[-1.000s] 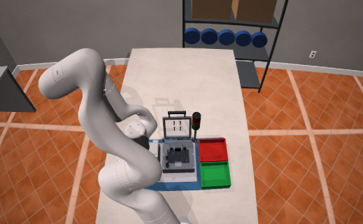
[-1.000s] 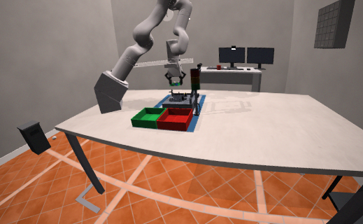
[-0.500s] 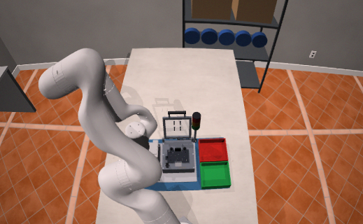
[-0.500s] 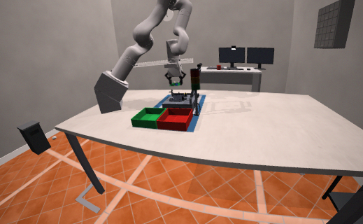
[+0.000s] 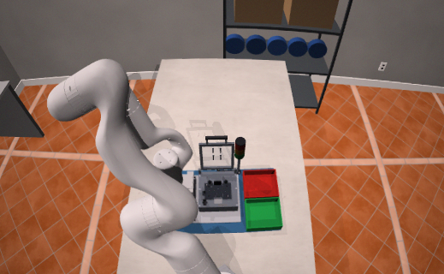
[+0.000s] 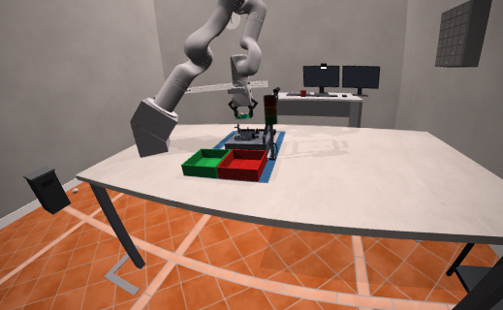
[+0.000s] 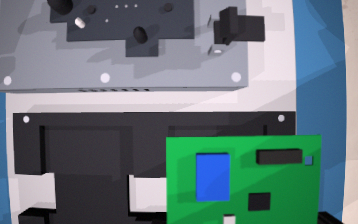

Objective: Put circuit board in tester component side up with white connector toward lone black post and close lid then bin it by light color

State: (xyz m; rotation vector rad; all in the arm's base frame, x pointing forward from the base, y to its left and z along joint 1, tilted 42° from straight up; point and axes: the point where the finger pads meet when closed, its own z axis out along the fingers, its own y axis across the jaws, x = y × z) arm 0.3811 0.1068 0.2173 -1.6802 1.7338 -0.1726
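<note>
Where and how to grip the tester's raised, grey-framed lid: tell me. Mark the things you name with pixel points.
Best its black bar handle point(image 5: 216, 138), probably from above, fingers astride the middle: the bar is slim and stands off the lid's point(image 5: 216, 144) upper edge on two short arms.

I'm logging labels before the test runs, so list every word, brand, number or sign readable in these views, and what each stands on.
No text can be read.
Tester: none readable.
Circuit board: none readable.
Robot arm: small marks, too blurred to read.
</note>
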